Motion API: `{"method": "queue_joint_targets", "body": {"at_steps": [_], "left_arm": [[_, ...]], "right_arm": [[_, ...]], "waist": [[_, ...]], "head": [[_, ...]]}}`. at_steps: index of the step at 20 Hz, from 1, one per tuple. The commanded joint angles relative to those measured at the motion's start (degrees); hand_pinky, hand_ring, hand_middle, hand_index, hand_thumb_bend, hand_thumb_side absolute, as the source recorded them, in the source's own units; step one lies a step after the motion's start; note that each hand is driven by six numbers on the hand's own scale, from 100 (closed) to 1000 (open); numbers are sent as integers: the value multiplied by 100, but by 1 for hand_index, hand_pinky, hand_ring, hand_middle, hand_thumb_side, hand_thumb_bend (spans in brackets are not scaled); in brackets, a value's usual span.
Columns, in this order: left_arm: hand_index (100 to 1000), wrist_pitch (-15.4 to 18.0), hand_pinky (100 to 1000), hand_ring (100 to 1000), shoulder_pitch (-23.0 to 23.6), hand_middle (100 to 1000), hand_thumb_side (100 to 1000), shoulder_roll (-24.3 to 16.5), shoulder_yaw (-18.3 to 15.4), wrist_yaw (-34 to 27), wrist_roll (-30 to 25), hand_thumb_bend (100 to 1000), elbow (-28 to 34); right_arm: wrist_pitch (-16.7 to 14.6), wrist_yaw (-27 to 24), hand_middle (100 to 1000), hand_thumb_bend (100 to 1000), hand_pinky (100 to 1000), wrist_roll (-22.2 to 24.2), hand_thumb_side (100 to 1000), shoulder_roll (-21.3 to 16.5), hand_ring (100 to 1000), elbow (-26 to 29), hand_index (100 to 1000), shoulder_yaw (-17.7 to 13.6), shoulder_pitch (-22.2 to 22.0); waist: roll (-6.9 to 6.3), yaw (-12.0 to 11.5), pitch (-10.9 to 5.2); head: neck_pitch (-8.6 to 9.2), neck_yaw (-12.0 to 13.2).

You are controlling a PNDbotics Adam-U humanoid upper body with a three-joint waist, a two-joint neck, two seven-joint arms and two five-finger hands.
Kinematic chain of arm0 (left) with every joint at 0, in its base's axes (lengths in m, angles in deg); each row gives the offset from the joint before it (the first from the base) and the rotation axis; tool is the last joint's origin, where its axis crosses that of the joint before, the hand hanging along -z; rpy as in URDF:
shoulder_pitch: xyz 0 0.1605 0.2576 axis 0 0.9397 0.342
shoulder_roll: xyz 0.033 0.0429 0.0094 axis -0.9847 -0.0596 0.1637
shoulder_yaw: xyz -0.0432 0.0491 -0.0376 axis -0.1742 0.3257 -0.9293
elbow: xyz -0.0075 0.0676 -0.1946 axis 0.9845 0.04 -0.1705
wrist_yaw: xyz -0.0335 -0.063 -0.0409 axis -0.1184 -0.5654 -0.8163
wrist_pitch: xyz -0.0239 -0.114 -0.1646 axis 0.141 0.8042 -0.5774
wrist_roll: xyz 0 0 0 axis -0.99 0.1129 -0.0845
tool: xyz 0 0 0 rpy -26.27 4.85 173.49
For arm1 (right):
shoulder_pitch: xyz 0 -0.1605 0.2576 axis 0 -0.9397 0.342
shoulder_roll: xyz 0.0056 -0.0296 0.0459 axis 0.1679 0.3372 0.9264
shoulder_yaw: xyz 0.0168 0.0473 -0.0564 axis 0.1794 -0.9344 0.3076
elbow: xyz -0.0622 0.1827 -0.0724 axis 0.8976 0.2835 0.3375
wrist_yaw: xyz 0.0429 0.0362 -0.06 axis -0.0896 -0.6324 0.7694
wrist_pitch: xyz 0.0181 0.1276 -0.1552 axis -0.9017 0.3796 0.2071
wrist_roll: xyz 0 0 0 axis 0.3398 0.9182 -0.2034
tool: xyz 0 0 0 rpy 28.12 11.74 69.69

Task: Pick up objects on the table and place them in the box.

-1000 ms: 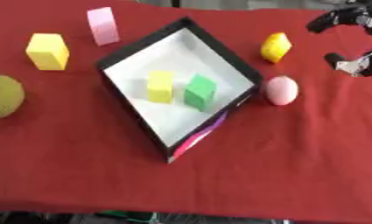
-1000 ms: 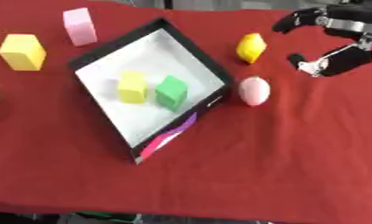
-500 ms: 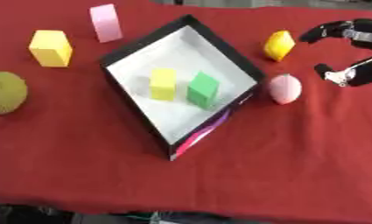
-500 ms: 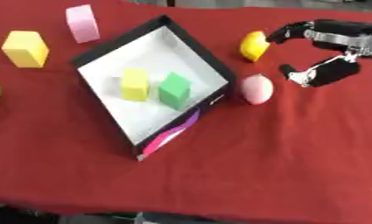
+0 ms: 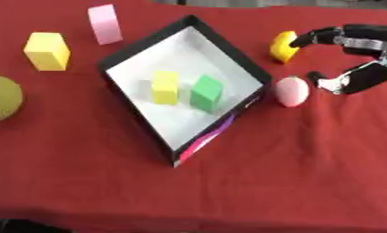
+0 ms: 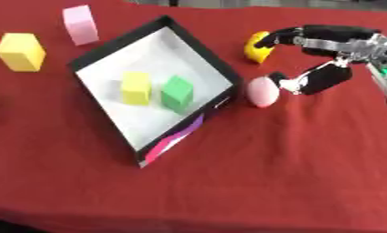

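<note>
A black box with a white floor lies askew mid-table, holding a yellow block and a green block. Just right of the box's right corner lies a pink egg-shaped thing. Behind it stands a small yellow object. My right hand comes in from the right, open, its fingers reaching toward the yellow object and its thumb close beside the pink egg, touching neither as far as I can see. On the left lie a yellow cube, a pink block and an olive ball. My left hand is out of sight.
Red cloth covers the table. Its front edge runs along the bottom of the views. Open cloth stretches in front of the box and to its right.
My right hand has moved left and down, from the upper right corner to beside the pink egg and the small yellow object. The camera has shifted slightly; the objects lie as before.
</note>
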State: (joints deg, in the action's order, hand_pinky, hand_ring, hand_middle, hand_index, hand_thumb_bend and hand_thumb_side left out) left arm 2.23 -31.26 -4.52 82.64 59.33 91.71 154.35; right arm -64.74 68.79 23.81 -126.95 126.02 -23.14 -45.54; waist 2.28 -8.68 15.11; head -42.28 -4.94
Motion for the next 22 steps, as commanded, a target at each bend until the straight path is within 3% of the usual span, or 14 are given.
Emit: {"method": "queue_joint_targets", "body": {"at_steps": [1, 3, 9, 13, 18, 22], "left_arm": [[738, 2, 688, 821, -62, 749, 718, -177, -29, -19, -25, 205, 55], [737, 11, 688, 821, -60, 749, 714, -176, -34, -18, -24, 203, 67], [736, 6, 688, 821, -61, 749, 712, -172, -35, -19, -15, 201, 77], [735, -1, 688, 821, -61, 749, 713, -175, -28, -20, -23, 199, 71], [735, -3, 689, 821, -77, 749, 713, -165, -17, -21, -36, 198, 75], [734, -8, 689, 822, -77, 749, 715, -164, -11, -29, -39, 195, 72]], "right_arm": [[-113, 88, 941, 100, 1000, 104, 360, -56, 954, 52, 979, -22, 102], [-191, 168, 938, 100, 1000, 142, 338, 24, 947, -16, 978, -34, 124], [-442, 474, 941, 156, 1000, 145, 397, 132, 946, -133, 977, -29, 141], [-540, 600, 944, 113, 1000, 118, 355, 167, 949, -185, 987, 9, 120], [-605, 730, 933, 151, 1000, 90, 376, 172, 942, -253, 979, 17, 124], [-751, 870, 893, 164, 1000, 68, 327, 173, 930, -337, 957, 21, 120]], "waist": [[-17, -10, -97], [-22, -8, -92], [-39, -3, -85], [-40, -3, -83], [-38, -20, -75], [-41, -23, -57]], "head": [[-38, -45], [-45, -57], [-8, -4], [11, 82], [5, 69], [-7, 52]]}}
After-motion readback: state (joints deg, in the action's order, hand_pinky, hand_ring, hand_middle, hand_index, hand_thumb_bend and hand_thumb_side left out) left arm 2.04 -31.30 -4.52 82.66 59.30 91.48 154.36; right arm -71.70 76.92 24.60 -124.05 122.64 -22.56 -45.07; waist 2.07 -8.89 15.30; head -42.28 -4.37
